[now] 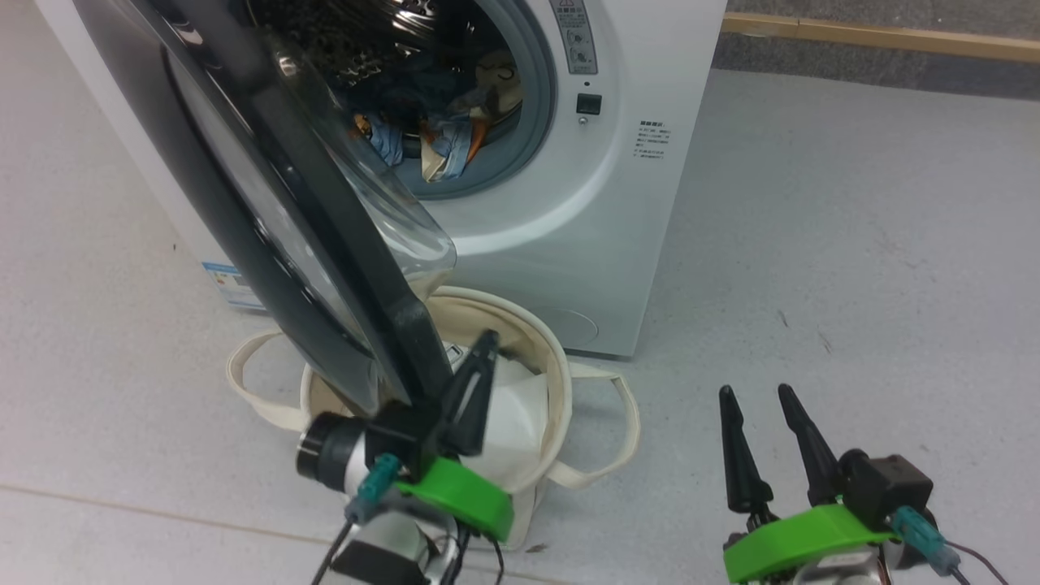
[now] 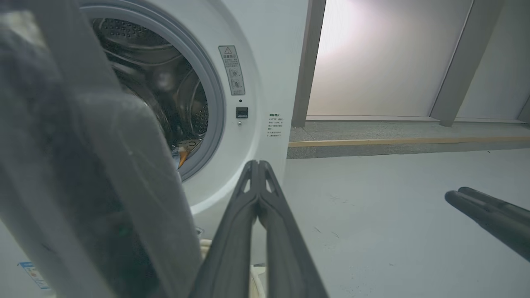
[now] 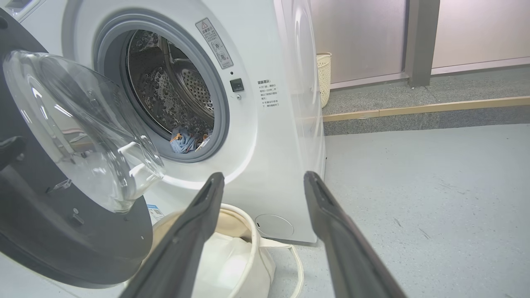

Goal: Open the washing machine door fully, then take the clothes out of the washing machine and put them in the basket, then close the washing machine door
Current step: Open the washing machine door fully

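Observation:
The white washing machine [image 1: 569,244] stands with its door [image 1: 244,203] swung partway out, a black ring around a clear glass bowl [image 3: 83,124]. The clothes [image 1: 447,146], blue and orange fabric, lie at the drum's mouth [image 3: 184,140]. Below the door sits the cream basket [image 1: 556,382] with plain white stuffing in it. My left gripper [image 1: 489,337] is shut with nothing between its fingers [image 2: 257,165], just right of the door's lower edge and above the basket. Whether it touches the door I cannot tell. My right gripper [image 1: 757,394] stands open over the floor, right of the basket [image 3: 232,248].
Grey floor stretches to the right of the machine. A raised grey step with a wooden edge strip [image 1: 877,36] runs along the back. A small woven cream bin [image 3: 324,78] stands by the wall behind the machine. My right gripper's fingers [image 2: 488,215] show in the left wrist view.

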Motion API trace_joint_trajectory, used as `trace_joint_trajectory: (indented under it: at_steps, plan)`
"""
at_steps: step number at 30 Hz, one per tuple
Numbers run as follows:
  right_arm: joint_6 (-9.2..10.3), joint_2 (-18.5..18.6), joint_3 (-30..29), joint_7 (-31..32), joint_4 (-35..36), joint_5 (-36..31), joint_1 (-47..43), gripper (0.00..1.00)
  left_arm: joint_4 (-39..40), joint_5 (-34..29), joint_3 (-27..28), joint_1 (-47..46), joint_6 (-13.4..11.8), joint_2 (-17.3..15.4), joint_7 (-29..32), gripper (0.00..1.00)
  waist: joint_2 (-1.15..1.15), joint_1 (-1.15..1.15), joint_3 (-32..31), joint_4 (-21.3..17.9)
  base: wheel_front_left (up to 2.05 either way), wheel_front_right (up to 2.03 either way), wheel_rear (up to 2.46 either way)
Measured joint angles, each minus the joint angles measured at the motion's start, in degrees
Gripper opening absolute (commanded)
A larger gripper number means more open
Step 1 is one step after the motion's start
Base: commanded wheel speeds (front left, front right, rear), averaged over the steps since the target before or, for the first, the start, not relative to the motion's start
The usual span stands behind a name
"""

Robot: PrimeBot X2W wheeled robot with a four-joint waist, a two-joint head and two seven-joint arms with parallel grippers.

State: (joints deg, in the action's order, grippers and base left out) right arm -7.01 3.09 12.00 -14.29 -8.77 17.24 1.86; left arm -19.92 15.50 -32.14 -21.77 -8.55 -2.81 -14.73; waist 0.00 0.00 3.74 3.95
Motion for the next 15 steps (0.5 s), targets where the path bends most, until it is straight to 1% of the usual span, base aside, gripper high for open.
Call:
trace_joint_trajectory:
  at_steps: [3,7,15]
  plan:
    - [0.0,0.0,0.23,0.0,-0.02,0.15,0.88,1.0,-2.24,0.43,0.81,-1.5,-2.12,0.03,-0.01,0.0,0.0,0.0,0.52,0.03,0.0,0.0,0.0]
    - [0.0,0.0,0.19,0.0,-0.02,0.76,1.3,1.0,-4.0,0.42,0.68,-2.24,-3.58,0.93,-0.01,0.0,0.0,0.0,0.87,0.57,0.0,0.0,0.0]
    - [0.0,0.0,0.05,0.0,-0.02,0.75,1.35,1.0,-2.86,0.23,1.1,-1.1,-3.9,1.51,-0.01,0.0,0.0,0.0,1.24,3.16,0.0,0.0,0.0]
